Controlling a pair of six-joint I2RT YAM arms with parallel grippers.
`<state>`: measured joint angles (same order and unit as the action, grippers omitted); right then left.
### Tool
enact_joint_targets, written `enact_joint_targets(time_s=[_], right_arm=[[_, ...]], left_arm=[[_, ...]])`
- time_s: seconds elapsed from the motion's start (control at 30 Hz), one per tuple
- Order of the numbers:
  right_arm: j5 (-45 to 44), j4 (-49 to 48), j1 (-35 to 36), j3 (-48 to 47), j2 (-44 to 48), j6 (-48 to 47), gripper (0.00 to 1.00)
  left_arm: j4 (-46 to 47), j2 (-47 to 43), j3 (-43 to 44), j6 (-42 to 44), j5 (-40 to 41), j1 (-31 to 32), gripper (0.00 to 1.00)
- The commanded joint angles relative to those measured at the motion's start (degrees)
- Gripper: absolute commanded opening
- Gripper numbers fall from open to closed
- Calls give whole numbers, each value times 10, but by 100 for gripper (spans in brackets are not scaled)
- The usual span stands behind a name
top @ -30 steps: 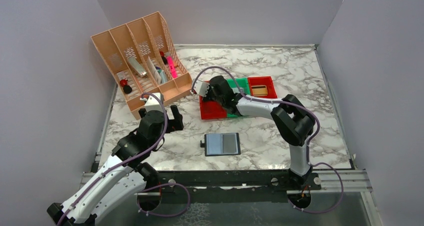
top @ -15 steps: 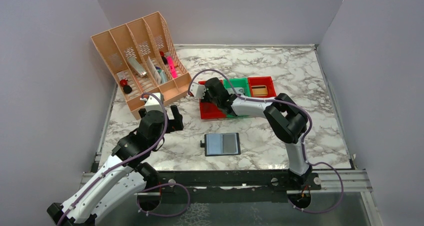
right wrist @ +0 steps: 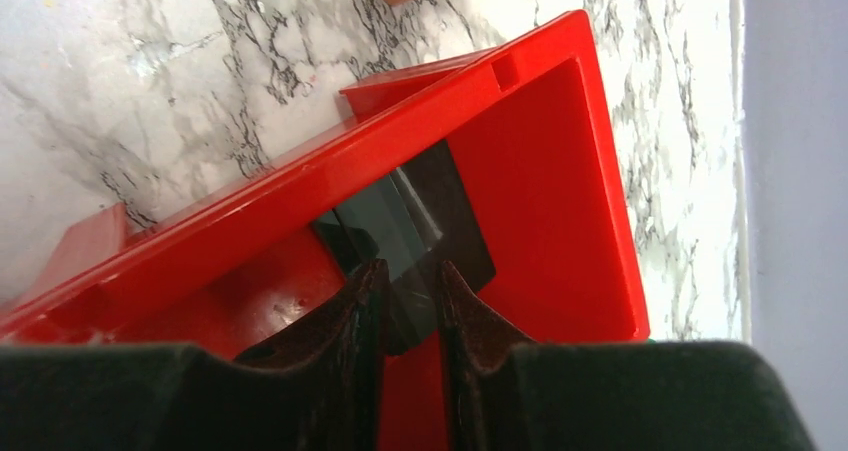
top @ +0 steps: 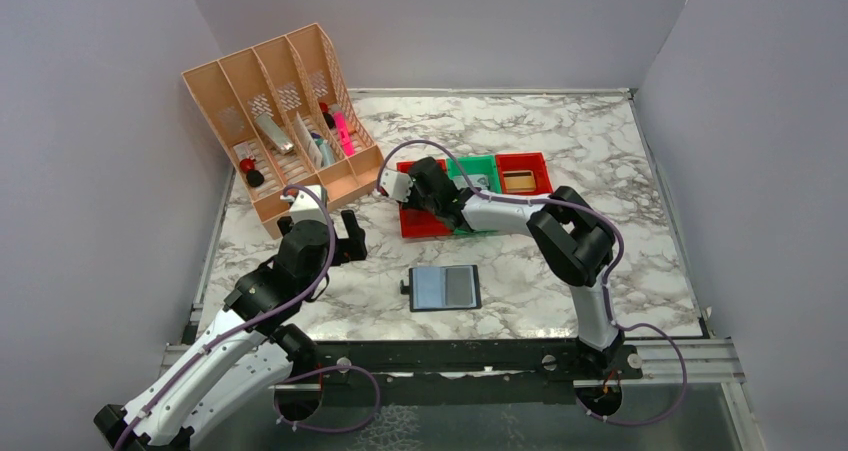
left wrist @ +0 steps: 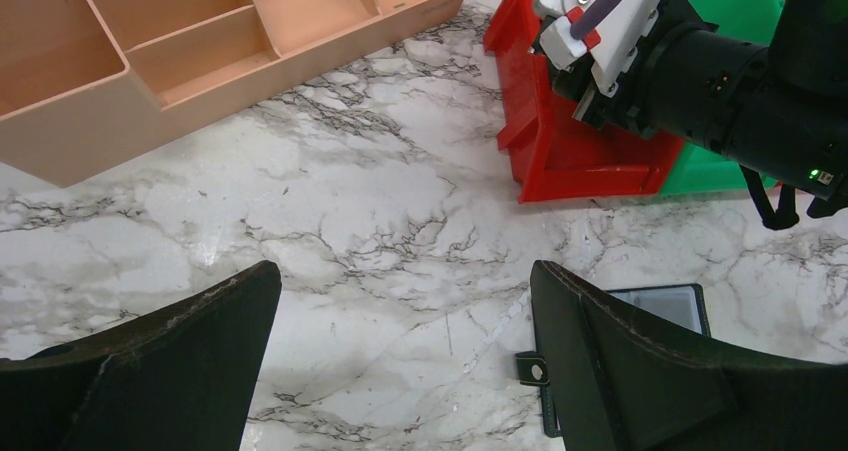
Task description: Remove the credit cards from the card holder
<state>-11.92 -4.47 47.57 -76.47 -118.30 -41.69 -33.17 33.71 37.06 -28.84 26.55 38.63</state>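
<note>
The black card holder (top: 445, 288) lies open on the marble table, its two grey-blue panels facing up; its tab and one corner also show in the left wrist view (left wrist: 655, 301). My right gripper (top: 416, 195) reaches into the left red bin (top: 425, 227). In the right wrist view its fingers (right wrist: 410, 281) are close together over a dark item with a grey band. That item lies on the bin floor (right wrist: 550, 171). My left gripper (left wrist: 405, 271) is open and empty, above bare table to the left of the holder.
A peach desk organiser (top: 280, 121) with pens and small items stands at the back left. A green bin (top: 480, 166) and a second red bin (top: 527, 159) sit to the right of the left red bin. Grey walls enclose the table.
My right gripper has moved a little down, further into the left red bin. The left arm and the card holder have not moved.
</note>
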Motion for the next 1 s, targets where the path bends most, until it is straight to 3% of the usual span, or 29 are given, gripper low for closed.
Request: enact_joint_targets(time_s=[0.0,0.27,0.47,0.53,0.63,0.77,0.97], right_arm=[[32,3,3,-13,12,34,29],[22,-70,3,47,90,106,31],[13,-308,3,272,285,239,39],[-9,-333,3,336,340,305,47],[-62,-248,3,384,409,429,53],[-140,-10,3,387,489,644,54],[-52,98,3,437,599,736,55]], left_arm=[[-6,-2,1,5,0,-1,99],[-7,-4,0,5,0,-1,99],[-5,2,4,10,-14,-1,99],[-6,7,5,10,-19,-1,99],[-4,15,4,7,-29,-1,99],[18,10,-3,16,-77,-1,99],[98,1,-37,35,-191,-1,99]])
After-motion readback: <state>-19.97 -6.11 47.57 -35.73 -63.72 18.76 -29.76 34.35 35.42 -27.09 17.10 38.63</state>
